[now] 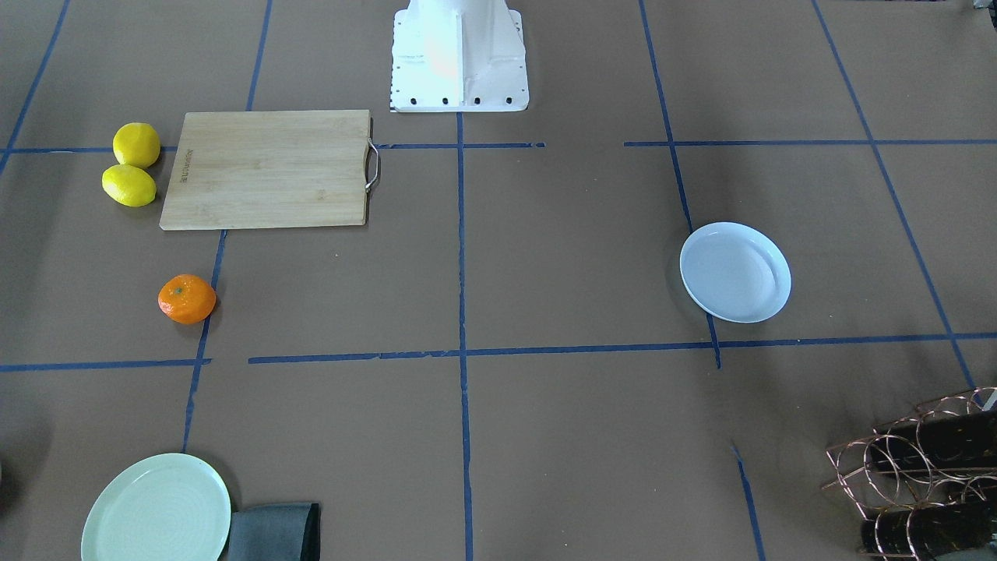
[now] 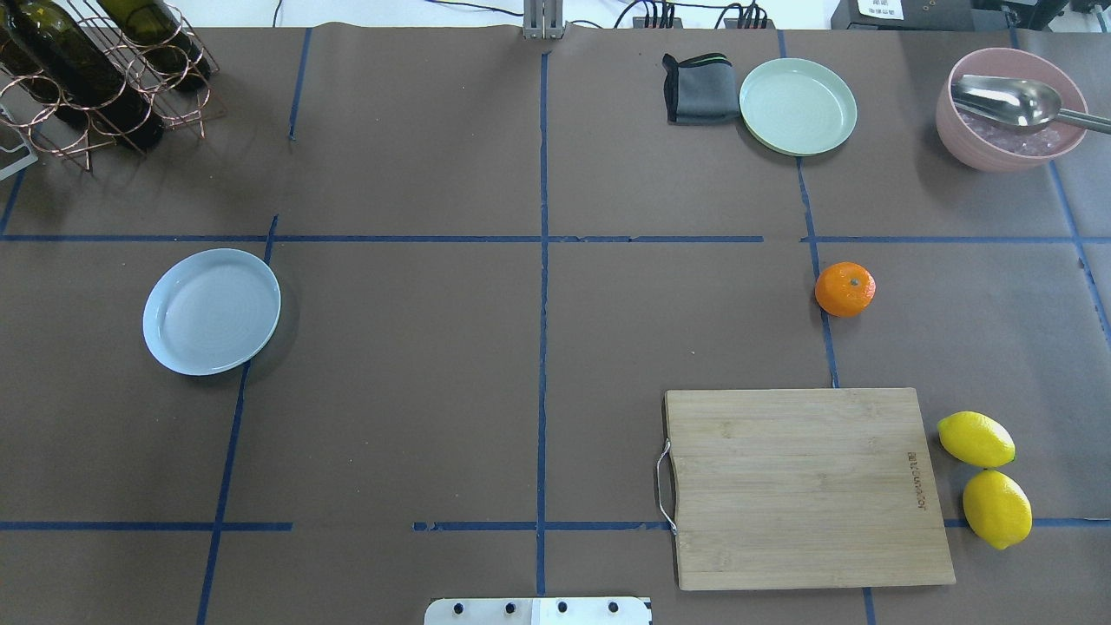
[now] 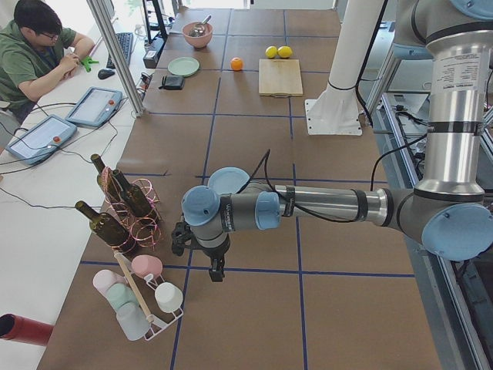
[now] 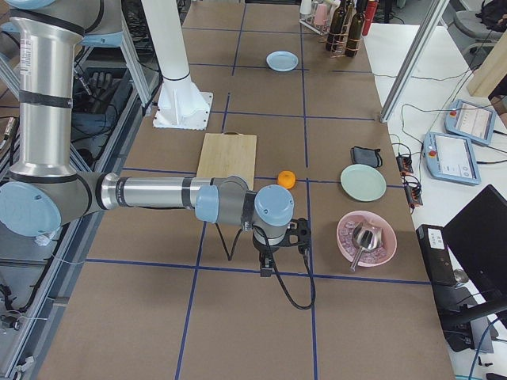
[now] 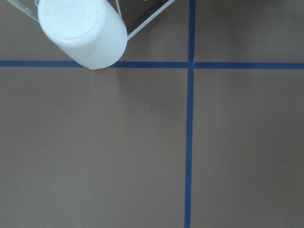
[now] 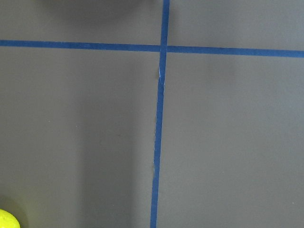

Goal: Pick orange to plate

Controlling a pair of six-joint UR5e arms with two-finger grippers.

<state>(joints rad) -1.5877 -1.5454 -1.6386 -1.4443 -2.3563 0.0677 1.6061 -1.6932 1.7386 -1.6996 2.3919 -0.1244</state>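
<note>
The orange lies by itself on the brown table, on the robot's right side, beyond the cutting board. Far from it, on the robot's left side, sits the pale bluish-white plate with nothing on it. Only the side views show the arms. The left gripper hangs over the table's left part, beside the cup rack and past the plate. The right gripper hovers a little outward of the orange, beside the pink bowl. I cannot tell whether either gripper is open or shut; neither wrist view shows fingers.
A bamboo cutting board and two lemons lie near the robot's right. A pale green plate, grey cloth and pink bowl with a spoon line the far edge. A copper bottle rack stands far left.
</note>
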